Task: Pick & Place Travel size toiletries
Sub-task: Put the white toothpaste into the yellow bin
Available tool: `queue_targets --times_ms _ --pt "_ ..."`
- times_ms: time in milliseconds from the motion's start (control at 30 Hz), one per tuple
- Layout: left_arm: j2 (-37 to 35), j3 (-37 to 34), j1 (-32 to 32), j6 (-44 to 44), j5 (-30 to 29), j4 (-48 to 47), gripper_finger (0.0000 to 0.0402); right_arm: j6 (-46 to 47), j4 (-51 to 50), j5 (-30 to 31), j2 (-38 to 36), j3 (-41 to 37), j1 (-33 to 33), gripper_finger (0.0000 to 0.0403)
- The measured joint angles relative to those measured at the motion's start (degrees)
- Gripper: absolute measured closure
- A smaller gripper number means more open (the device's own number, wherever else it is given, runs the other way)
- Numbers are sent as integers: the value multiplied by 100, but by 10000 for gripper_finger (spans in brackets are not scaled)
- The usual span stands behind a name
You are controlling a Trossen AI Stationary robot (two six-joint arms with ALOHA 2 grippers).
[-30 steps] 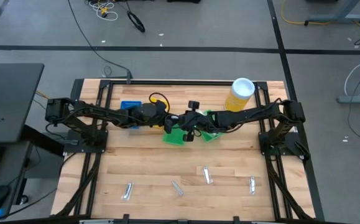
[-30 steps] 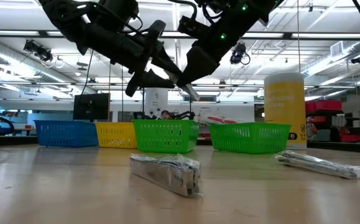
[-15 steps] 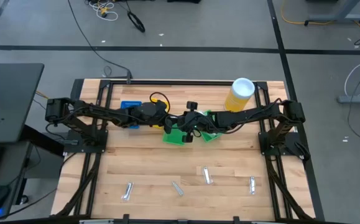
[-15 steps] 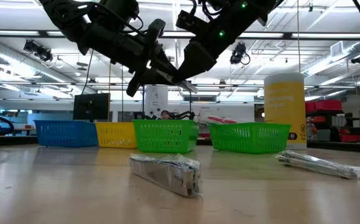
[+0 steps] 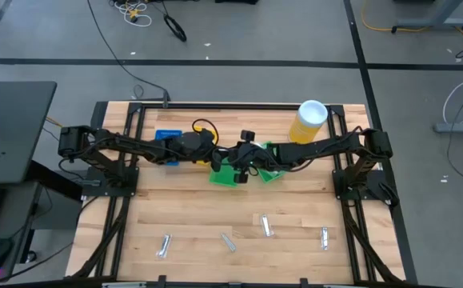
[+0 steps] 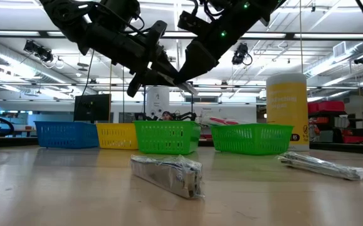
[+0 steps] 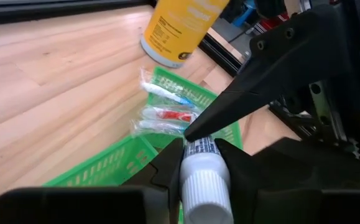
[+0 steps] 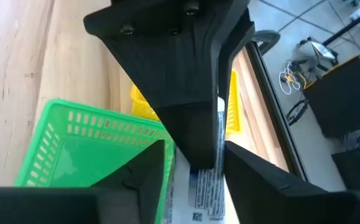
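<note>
Toothpaste tube [image 7: 198, 174] — white, capped, printed label — is held in the air above the first green bin [image 5: 225, 178], clear of its rim. Left gripper [image 5: 217, 160] is clenched on it: in the left wrist view the cap end sits squeezed between the two dark fingers [image 7: 167, 168]. Right gripper [image 5: 241, 162] meets it nose to nose over the same bin. The flat end of the tube reaches in toward the right gripper, but whether that gripper grips it or has let go, I cannot tell.

Beside the first green bin stands a second green bin [image 7: 223, 106], which already holds a few wrapped pieces with blue and red marks. Yellow canister [image 5: 309, 120] stands beyond that second bin. Several wrapped items [image 5: 265, 226] lie loose on the table [image 5: 175, 208], well apart from the first green bin, toward the front edge.

Step in hand, as I judge it: an arm-to-arm handover of one tube above the bins, partway through.

Next move calls for the right gripper to be clear of the tube and to back away level, without dragging it. The left can then carry the tube over the chosen bin and release low — a tilted tube could catch the rim.
</note>
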Motion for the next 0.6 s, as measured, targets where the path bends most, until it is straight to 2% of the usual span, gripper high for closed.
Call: queue_targets --times_ms 100,300,467,600 --pt "0 0 21 6 -55 1 315 185 -11 71 0 0 0 213" --pt "0 0 112 174 -308 -203 311 299 -312 650 0 0 0 183" --pt "0 0 326 373 -848 -818 316 1038 -694 410 0 2 0 178" --pt "-59 0 481 594 -813 -739 313 1520 -1041 334 0 0 0 178"
